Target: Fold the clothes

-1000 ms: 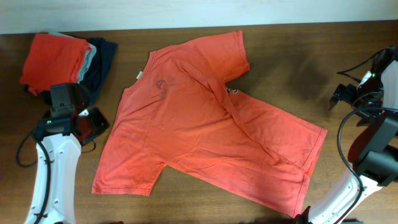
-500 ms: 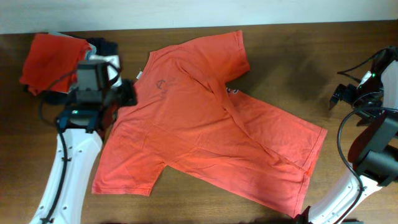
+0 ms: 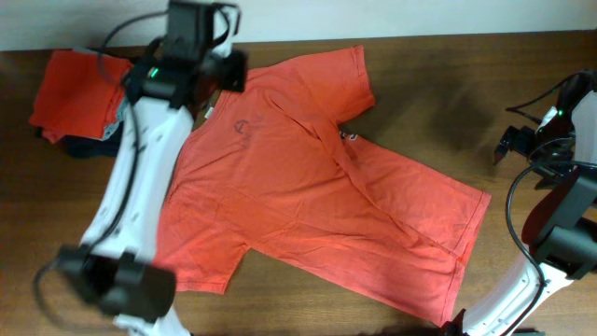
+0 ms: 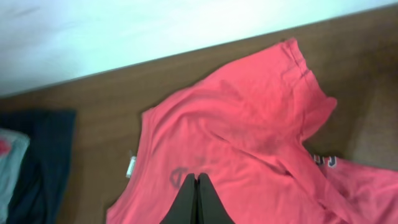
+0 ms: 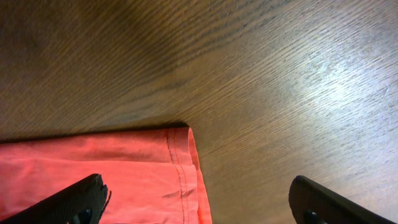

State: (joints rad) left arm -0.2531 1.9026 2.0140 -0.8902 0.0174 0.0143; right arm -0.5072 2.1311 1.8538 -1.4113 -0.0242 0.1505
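Orange-red T-shirt (image 3: 308,187) lies spread on the wood surface (image 3: 438,75). Its collar is toward the upper L of the overhead view and its hem toward the lower R, w/ creases running across the middle. 1 sleeve points at the far edge.

L arm (image 3: 140,177) reaches along the shirt's L side, wrist over the collar area. L jaws are pressed together w/ nothing between them, aimed at the fabric near the small dark chest logo (image 4: 177,177); can't tell if they touch it.

R jaws are spread wide and empty, above the surface near the shirt's hem corner (image 5: 180,140).

Stack of folded clothes (image 3: 75,89), red over navy, sits at the upper L, just beside the shirt.
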